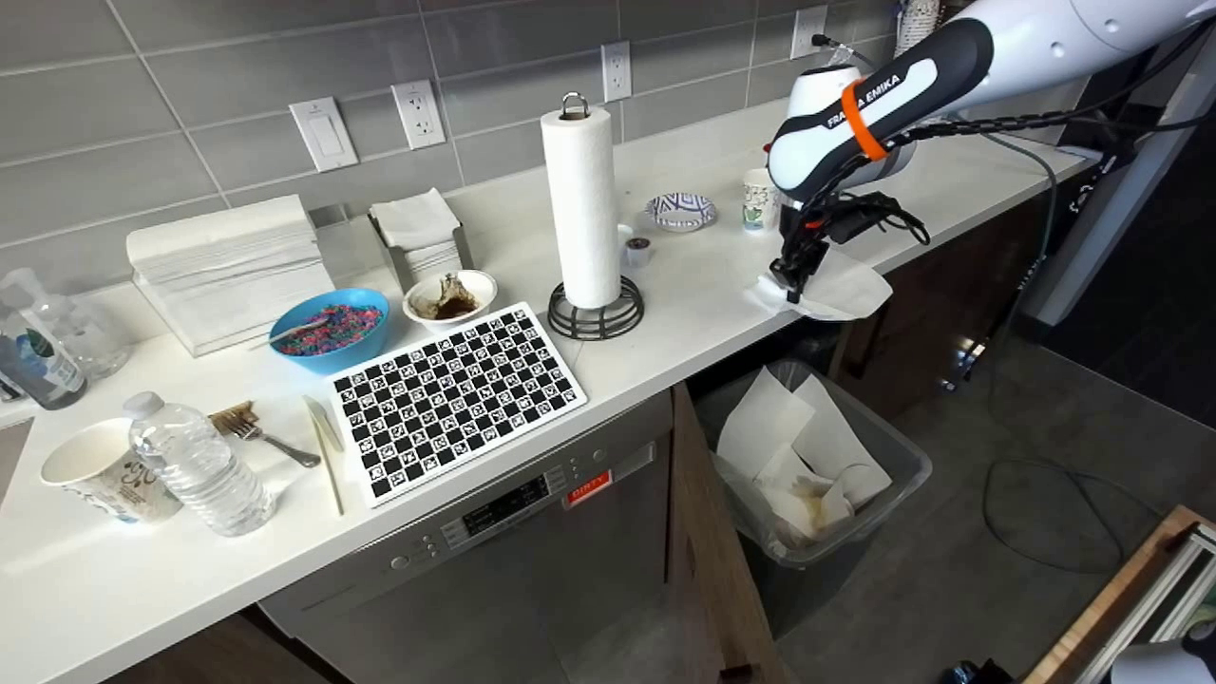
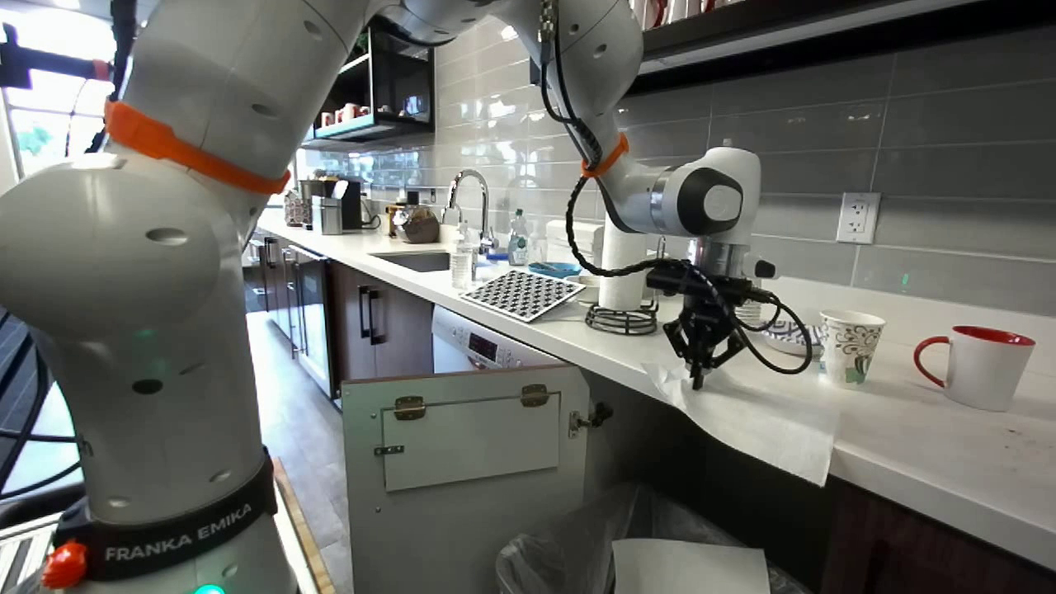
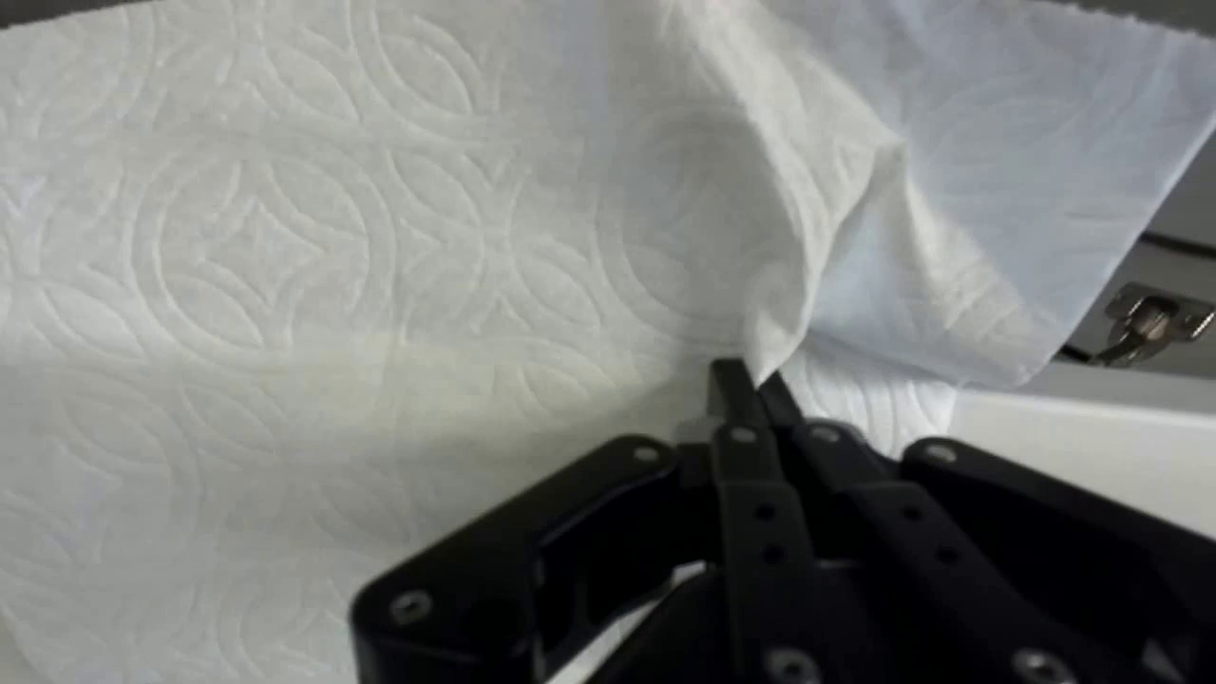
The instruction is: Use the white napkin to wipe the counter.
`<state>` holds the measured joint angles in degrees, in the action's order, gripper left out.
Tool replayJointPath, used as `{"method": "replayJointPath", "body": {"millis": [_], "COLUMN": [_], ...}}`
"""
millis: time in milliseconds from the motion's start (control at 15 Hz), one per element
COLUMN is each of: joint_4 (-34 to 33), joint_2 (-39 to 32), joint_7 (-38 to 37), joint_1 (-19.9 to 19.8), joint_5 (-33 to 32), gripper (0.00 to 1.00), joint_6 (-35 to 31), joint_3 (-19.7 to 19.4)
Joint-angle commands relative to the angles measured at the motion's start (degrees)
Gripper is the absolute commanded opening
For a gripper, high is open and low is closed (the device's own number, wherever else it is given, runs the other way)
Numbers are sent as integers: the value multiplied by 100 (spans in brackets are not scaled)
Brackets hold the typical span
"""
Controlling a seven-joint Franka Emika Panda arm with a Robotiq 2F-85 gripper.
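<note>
At the edge of the tabletop (image 1: pixel 698 304), the claw (image 3: pixel 755 382) pinches a fold of overhanging white napkin (image 3: pixel 285 237); wiping appears in hand, next requiring a low inward stroke.

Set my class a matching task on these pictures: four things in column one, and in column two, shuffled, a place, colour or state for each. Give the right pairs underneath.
Column one
1. white napkin
2. mug
3. gripper
4. paper towel roll

Column two
A. upright on a black wire stand
B. closed on a fold of the white napkin
C. partly overhanging the front edge of the counter
D. white outside, with a red handle

Right pairs: 1-C; 2-D; 3-B; 4-A
</note>
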<state>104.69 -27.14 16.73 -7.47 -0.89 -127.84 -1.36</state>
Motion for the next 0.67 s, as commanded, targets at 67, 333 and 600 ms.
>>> {"method": "replayJointPath", "body": {"millis": [67, 333, 600], "joint_4": [275, 334, 404], "joint_2": [214, 344, 677], "joint_7": [474, 665, 748], "joint_1": [-26, -25, -43], "joint_5": [-108, -176, -149], "gripper": [0, 0, 0], "joint_6": [1034, 1536, 1294], "joint_3": [59, 46, 26]}}
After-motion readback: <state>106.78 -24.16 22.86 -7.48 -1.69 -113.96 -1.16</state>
